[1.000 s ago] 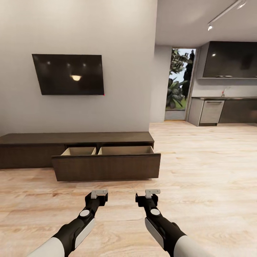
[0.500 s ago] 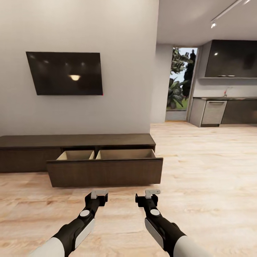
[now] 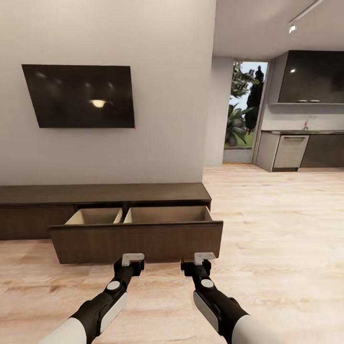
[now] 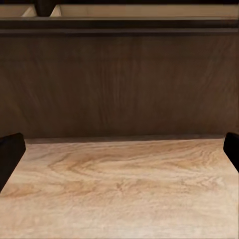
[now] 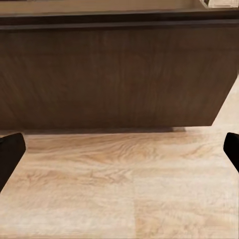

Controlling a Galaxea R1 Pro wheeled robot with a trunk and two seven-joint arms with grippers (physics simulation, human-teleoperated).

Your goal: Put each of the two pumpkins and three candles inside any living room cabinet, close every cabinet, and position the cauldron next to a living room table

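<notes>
One cabinet [image 3: 102,195] runs along the wall across the lower left of the head view. One drawer front [image 3: 136,241] stands pulled out of it, with two pale compartments [image 3: 94,216] [image 3: 167,214] behind it, side by side. One television [image 3: 79,96] hangs in the upper left. Two arms reach in from the bottom edge, each ending in one gripper: the left gripper [image 3: 132,260] and the right gripper [image 3: 204,258]. One doorway [image 3: 242,112] with plants outside opens at the centre right. One ceiling spotlight [image 3: 292,28] shines in the upper right.
</notes>
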